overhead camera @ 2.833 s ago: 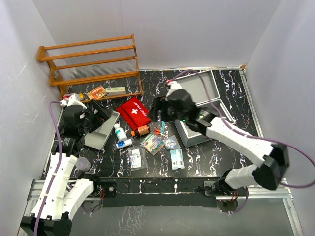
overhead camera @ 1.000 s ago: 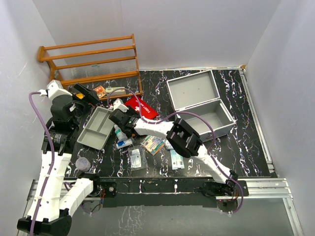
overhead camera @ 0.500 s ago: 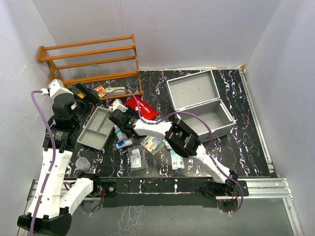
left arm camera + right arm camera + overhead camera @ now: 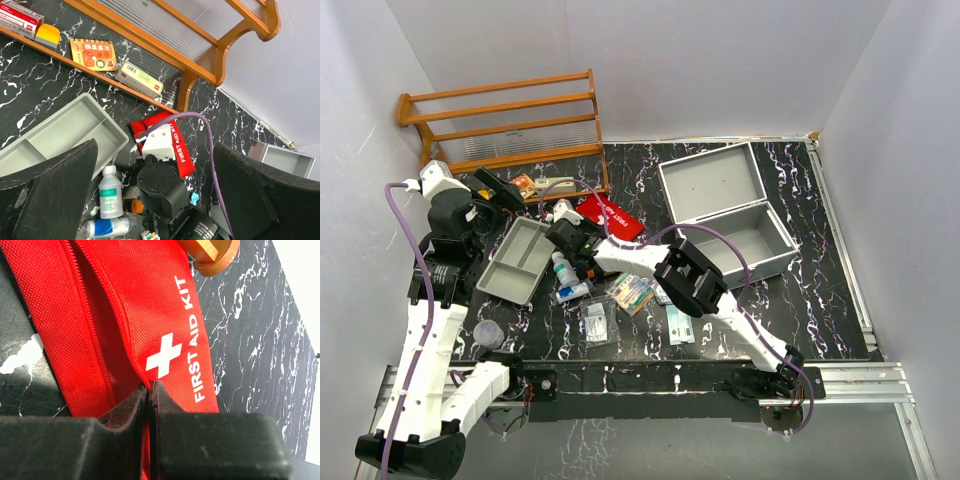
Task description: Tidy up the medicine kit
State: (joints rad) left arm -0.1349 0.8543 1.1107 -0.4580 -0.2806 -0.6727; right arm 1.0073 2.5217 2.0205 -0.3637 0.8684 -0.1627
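At far right of table: medicine kit (image 4: 752, 238), silver-grey metal case, lid thrown back toward rear wall, both halves showing bare interior. Judged rigid, smooth-walled and fairly heavy, unlikely to give under a pinch. Best taken by a thin upright wall or lid edge, since flat panels look slippery and offer nothing to bite. No handle in view with lid open.

Left of centre: right gripper (image 4: 149, 390), fingers pressed together on a fold of red first-aid pouch (image 4: 125, 315), pinching fabric just below the white cross. Pouch judged soft and light, apt to sag and trail when lifted.

Far left: left gripper (image 4: 500, 195), spread wide, holding nothing, raised beside far end of grey divided tray (image 4: 520, 262), apart from it.

Near side of pouch: white bottle (image 4: 561, 267), small tube (image 4: 572, 292), loose sachets (image 4: 632, 292). Amber vial (image 4: 212, 252) at pouch edge, touching or just beside, cannot tell which.

Back left: wooden rack (image 4: 505, 125), small boxes (image 4: 139, 78) beneath.

Purple cable (image 4: 202, 116) looped over pouch and right arm, a likely snag on any carry toward case.
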